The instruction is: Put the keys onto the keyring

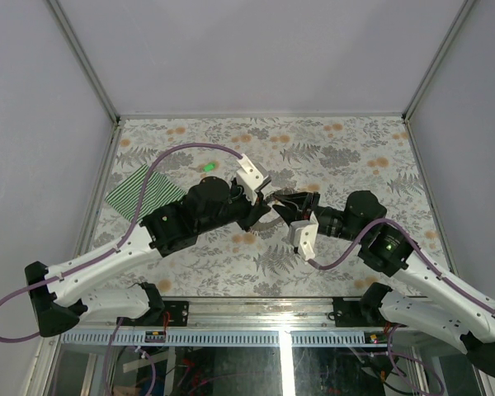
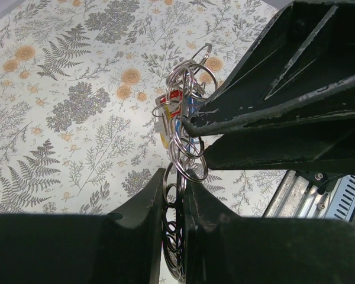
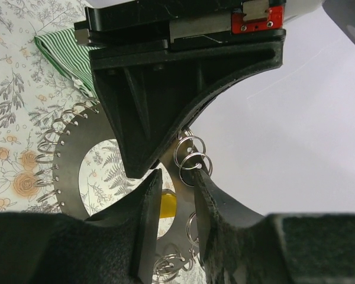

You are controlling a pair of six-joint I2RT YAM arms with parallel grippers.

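**Left to right.**

- **Striped cloth point(image 1: 140, 191):** lies on the table point(image 1: 338, 157) at far left, well apart from the work.
- **Green key point(image 1: 208, 167):** a small green spot near the cloth. You may judge it to be 1 key not yet threaded, though it is too small to confirm.
- **Left claw point(image 2: 174, 189):** closed on the keyring point(image 2: 184, 155), whose chain of rings runs down through its narrow gap.
- **Keys point(image 2: 175, 97):** red, blue and yellow heads sit in the ring cluster above that grip, held off the table between the 2 claws.
- **Right claw point(image 3: 176, 180):** almost closed, tip to tip with the left one. A yellow key head point(image 3: 168, 204) and several rings lie in its gap, but you cannot tell whether it pinches them.

**Risks:** if you pull the 2 claws apart, the thin rings may slip from either grip and drop the cluster. The tangle may also snag a fingertip.

**Obstacles:** each claw blocks the other's camera, and a ringed metal disc point(image 3: 68, 171) sits close behind the right fingers.
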